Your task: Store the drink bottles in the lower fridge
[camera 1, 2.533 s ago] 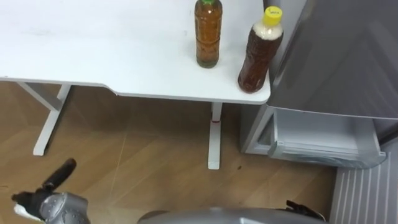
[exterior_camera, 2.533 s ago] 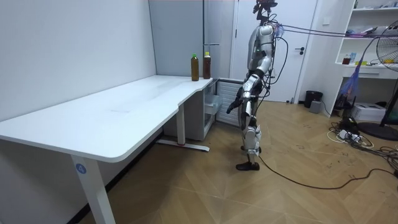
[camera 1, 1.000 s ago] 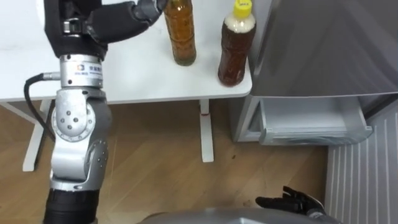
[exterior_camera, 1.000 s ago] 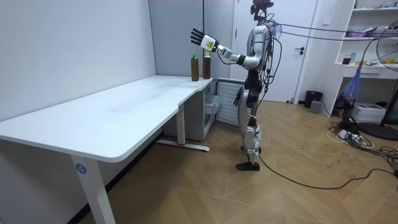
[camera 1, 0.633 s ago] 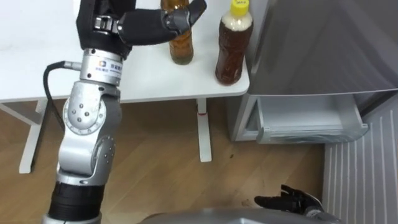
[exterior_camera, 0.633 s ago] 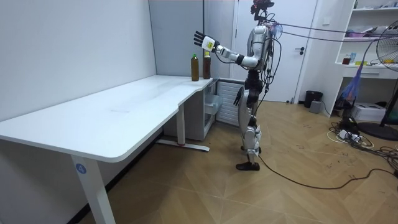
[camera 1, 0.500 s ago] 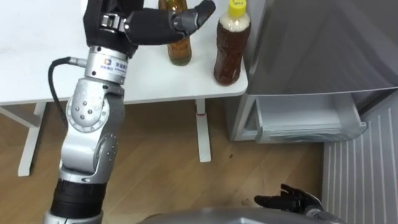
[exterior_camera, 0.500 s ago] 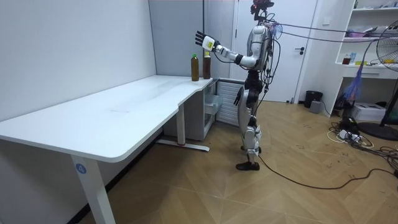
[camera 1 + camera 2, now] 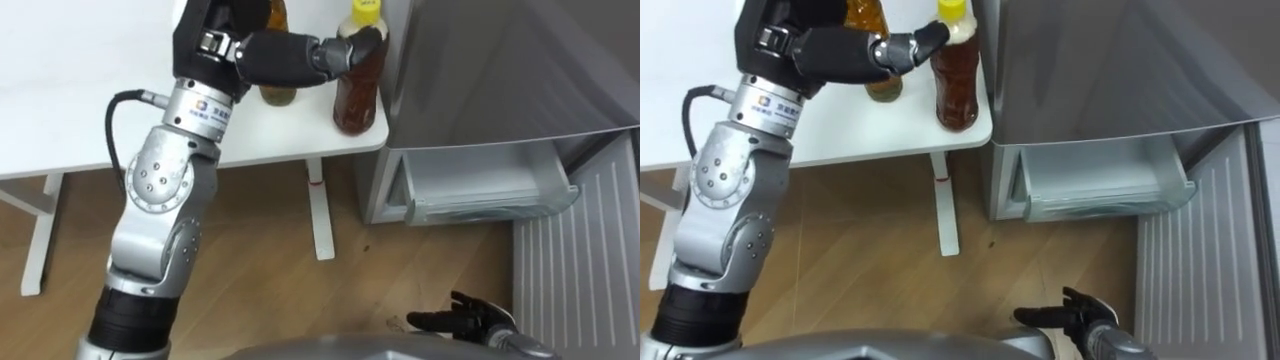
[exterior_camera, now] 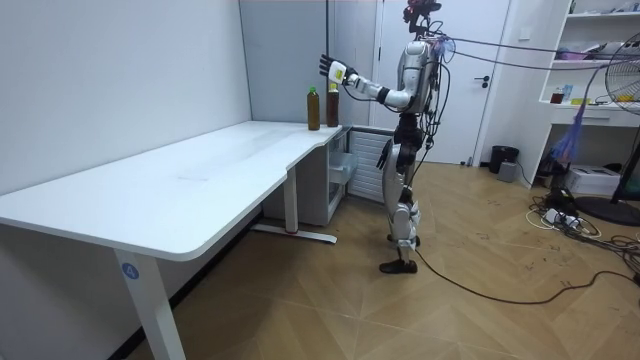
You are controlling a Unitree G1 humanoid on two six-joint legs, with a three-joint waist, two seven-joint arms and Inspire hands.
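The robot stands at the end of the white table (image 9: 80,80), beside the grey fridge (image 9: 500,70), whose lower drawer (image 9: 480,185) is pulled open below table height. Both drinks are on the table's corner nearest the fridge. A brown bottle with a yellow cap (image 9: 358,95) stands upright just beside the fridge wall, and a second bottle (image 9: 277,95) stands upright close on its left, partly hidden behind the arm. The left hand (image 9: 285,55) reaches across in front of the second bottle, its fingers stretched out nearly straight. The hand is still raised above the bottles, and only its thumb overlaps the yellow-capped bottle in view; nothing is held yet. That bottle lies to the hand's right, along the line in which the thumb points, with its long axis vertical. So the grasp probably calls for the fingers to curl round the upper body from the side, without pushing the bottle over against the fridge. The right hand (image 9: 462,320) hangs low by the robot's side, fingers loosely spread and empty, well apart from the table, so the left hand is clearly the nearer one.
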